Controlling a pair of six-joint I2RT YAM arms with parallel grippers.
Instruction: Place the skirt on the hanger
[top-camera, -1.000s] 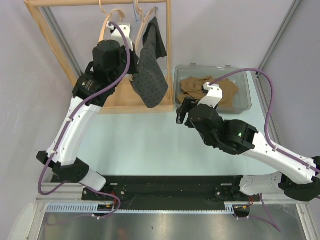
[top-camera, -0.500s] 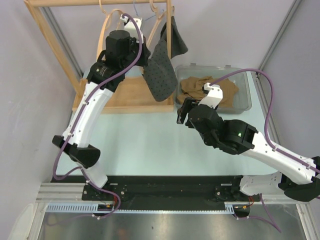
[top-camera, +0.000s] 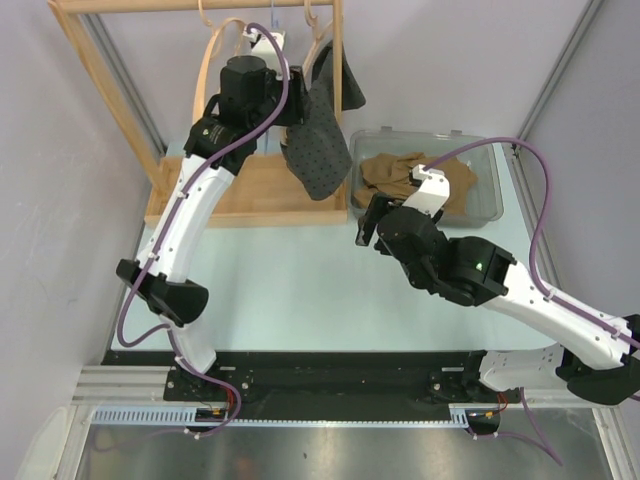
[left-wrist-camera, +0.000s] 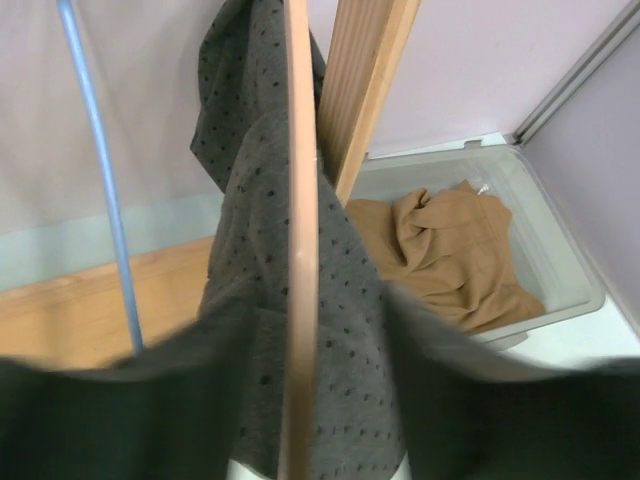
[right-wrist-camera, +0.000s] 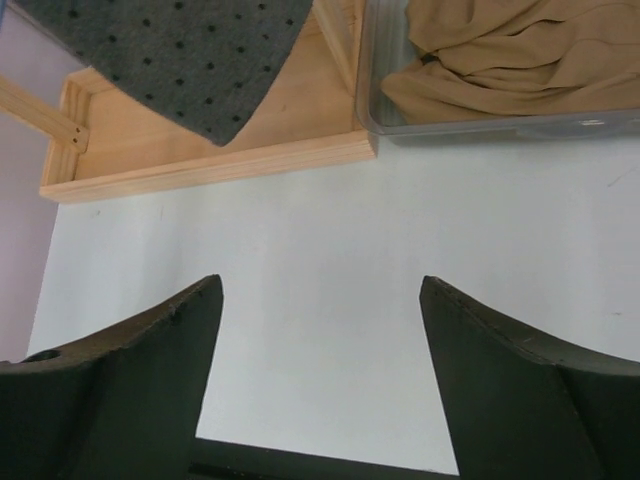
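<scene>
Skirt (top-camera: 318, 150): grey cloth with dark dots, hanging draped over one arm of the wooden hanger (left-wrist-camera: 300, 200) on the wooden rack (top-camera: 100, 80), close beside the rack's right post. Its pointed hem is dangling above the rack's base board (right-wrist-camera: 200, 160), apart from it.

Handling, as a judgement: light, soft and limp, folding under its own weight. It is likely sliding easily on smooth wood, since more cloth seems to be hanging on one side. The best hold is looking like the bunched upper edge near the hanger arm, not the loose hem.

Left gripper (left-wrist-camera: 315, 320): fingers are standing either side of the cloth and the hanger arm. They are half open and still opening, not pinching the cloth but only straddling it.

Right gripper (right-wrist-camera: 320, 300): fingers are spread wide and carrying nothing, hovering over the bare table (right-wrist-camera: 330, 230) just in front of the bin.

Containers: a clear plastic bin (top-camera: 488, 170) is sitting right of the rack, holding one crumpled tan garment (top-camera: 400, 175). Nothing else is showing inside it.
</scene>
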